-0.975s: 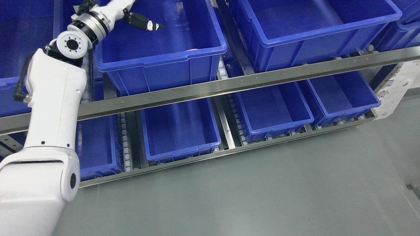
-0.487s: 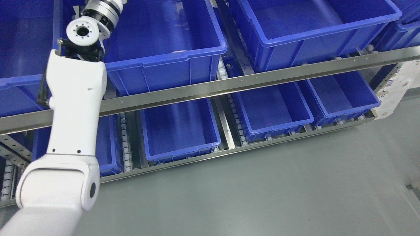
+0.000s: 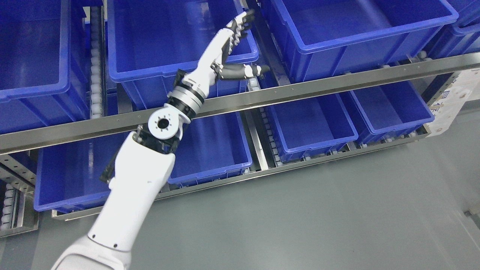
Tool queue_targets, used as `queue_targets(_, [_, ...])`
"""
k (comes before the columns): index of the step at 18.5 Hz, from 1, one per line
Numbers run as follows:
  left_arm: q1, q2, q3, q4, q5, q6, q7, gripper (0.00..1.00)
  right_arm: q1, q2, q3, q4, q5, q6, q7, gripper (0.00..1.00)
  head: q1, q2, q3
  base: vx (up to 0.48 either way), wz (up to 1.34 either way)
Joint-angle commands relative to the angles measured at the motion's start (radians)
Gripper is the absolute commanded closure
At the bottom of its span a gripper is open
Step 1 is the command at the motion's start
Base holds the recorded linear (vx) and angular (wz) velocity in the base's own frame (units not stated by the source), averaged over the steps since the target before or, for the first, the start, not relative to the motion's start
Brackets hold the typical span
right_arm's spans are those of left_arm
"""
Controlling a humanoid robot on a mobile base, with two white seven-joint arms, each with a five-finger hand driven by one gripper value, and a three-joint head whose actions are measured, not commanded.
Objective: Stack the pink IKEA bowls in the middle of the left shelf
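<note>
Here the robot's left hand (image 3: 228, 47) reaches up beside a blue bin (image 3: 180, 48) on the shelf rail (image 3: 300, 92), fingers spread wide and empty, likely repositioning. No pink bowl is visible anywhere.

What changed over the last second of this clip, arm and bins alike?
The left hand swung right, from the upper-left bin area to the right rim of the middle bin, fingers spread and holding nothing. The arm moved too, showing more shelf at left. The bins kept their places; no bowl is visible.
</note>
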State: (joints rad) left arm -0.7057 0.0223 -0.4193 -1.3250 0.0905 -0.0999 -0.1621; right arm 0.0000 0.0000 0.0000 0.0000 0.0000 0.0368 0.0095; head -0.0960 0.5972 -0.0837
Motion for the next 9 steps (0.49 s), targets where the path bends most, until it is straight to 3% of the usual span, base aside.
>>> queue_targets(1, [0.251, -0.005, -0.302, -0.221, -0.020, -0.095, -0.008, 0.00, 0.029, -0.017, -0.011, -0.034, 0.000, -0.003, -0.003, 0.00, 0.0000, 0.000, 0.000, 0.000, 0.00])
queue_targets(5, [0.370, -0.005, -0.267, -0.220, -0.020, -0.161, -0.016, 0.00, 0.029, -0.017, -0.012, -0.034, 0.000, -0.002, -0.003, 0.00, 0.0000, 0.000, 0.000, 0.000, 0.00])
queue_targets(9, [0.511, -0.005, 0.041, -0.214, -0.020, -0.175, -0.014, 0.00, 0.029, -0.017, -0.011, -0.034, 0.000, -0.002, -0.003, 0.00, 0.0000, 0.000, 0.000, 0.000, 0.00])
